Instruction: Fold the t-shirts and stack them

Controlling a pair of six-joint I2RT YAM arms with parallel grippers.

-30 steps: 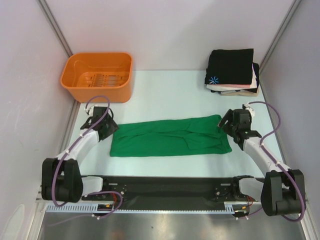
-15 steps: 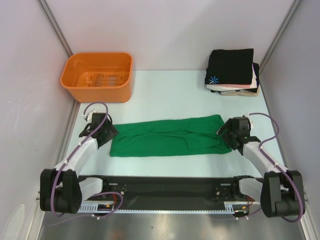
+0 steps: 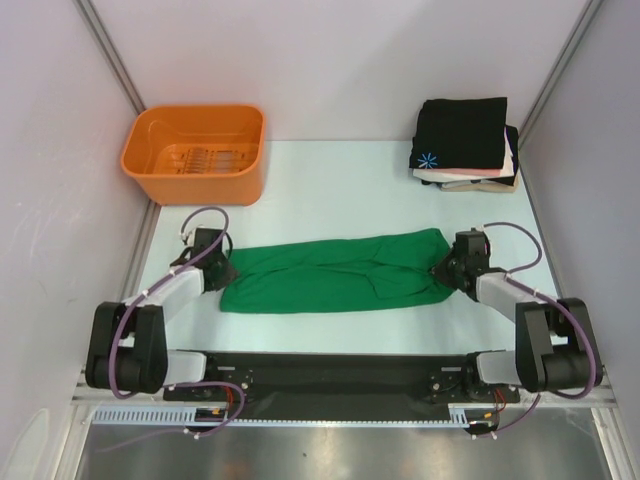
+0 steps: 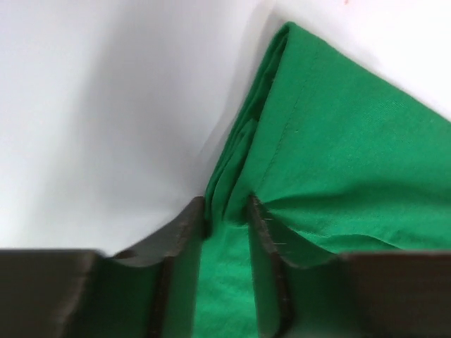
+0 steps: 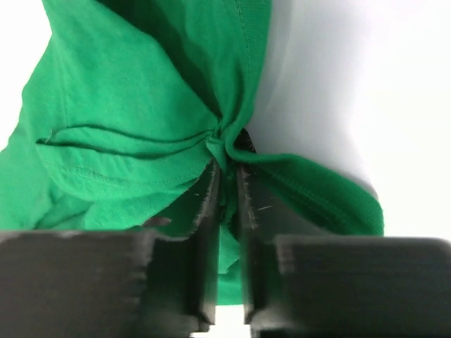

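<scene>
A green t-shirt (image 3: 335, 272) lies folded into a long band across the middle of the table (image 3: 340, 195). At its left end my left gripper (image 3: 226, 270) has its jaws round a bunched edge of the green cloth (image 4: 352, 155), which gathers in pleats between the fingertips of that gripper (image 4: 227, 208). At the shirt's right end sits my right gripper (image 3: 446, 268). In the right wrist view, this gripper (image 5: 227, 165) pinches a puckered fold of the green cloth (image 5: 127, 105) tightly. A stack of folded t-shirts (image 3: 465, 140), black on top with a blue-white starburst, sits at the back right.
An orange plastic basket (image 3: 200, 185) stands at the back left corner. Pale walls close the table on three sides. The black rail with both arm bases runs along the near edge.
Both grippers have come down and inward onto the two ends of the green t-shirt and closed on the cloth. The shirt itself has hardly shifted.
</scene>
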